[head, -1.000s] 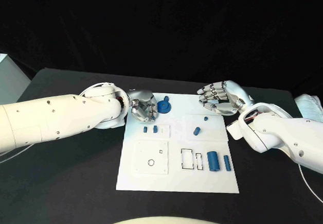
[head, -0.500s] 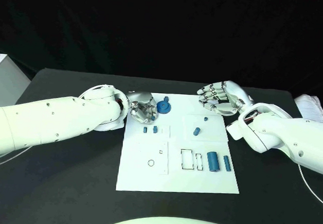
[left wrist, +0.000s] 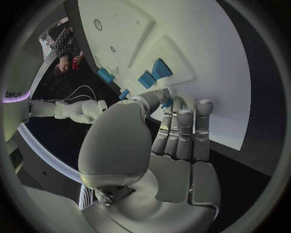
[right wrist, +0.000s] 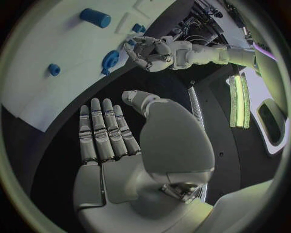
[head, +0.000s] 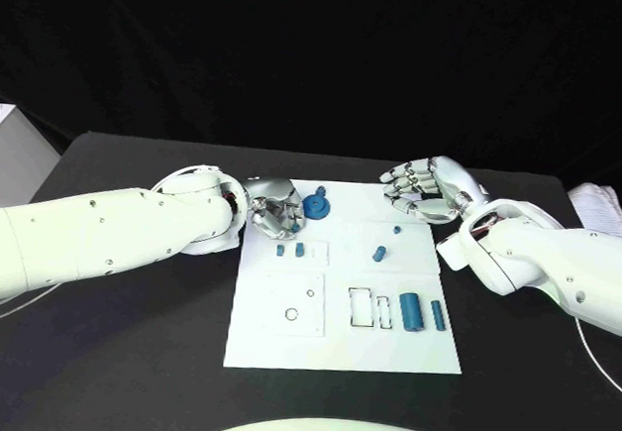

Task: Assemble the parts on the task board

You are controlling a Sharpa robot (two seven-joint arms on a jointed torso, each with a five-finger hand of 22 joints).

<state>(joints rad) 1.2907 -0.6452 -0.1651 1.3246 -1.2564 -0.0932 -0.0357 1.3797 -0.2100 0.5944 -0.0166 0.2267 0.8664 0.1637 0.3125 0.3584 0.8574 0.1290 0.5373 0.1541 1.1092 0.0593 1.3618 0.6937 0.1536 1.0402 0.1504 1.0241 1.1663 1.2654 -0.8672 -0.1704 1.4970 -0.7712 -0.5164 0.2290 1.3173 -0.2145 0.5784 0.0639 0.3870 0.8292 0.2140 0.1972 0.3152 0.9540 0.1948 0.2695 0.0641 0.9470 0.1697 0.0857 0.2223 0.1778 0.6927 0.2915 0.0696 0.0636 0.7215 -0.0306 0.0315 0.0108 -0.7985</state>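
The task board (head: 343,337) lies flat in the middle of the black table (head: 117,341), its long side running away from the robot. On it, two blue cylinders (head: 411,310) lie side by side near the right edge, long axes pointing along the board's length (the thicker one sits inboard of the slimmer). Two small blue parts (head: 290,249) stand close together on the left raised tile, and a short blue peg (head: 379,252) lies tilted mid-board. A round blue gear-like part (head: 316,209) sits at the far left corner.

The left hand (head: 273,211) hovers just beside that gear, fingers curled toward the thumb, holding a small blue part, fingertips over the board's edge. The right hand (head: 428,188) hangs at the far right corner, half open, fingers together and partly curled, nothing in it.
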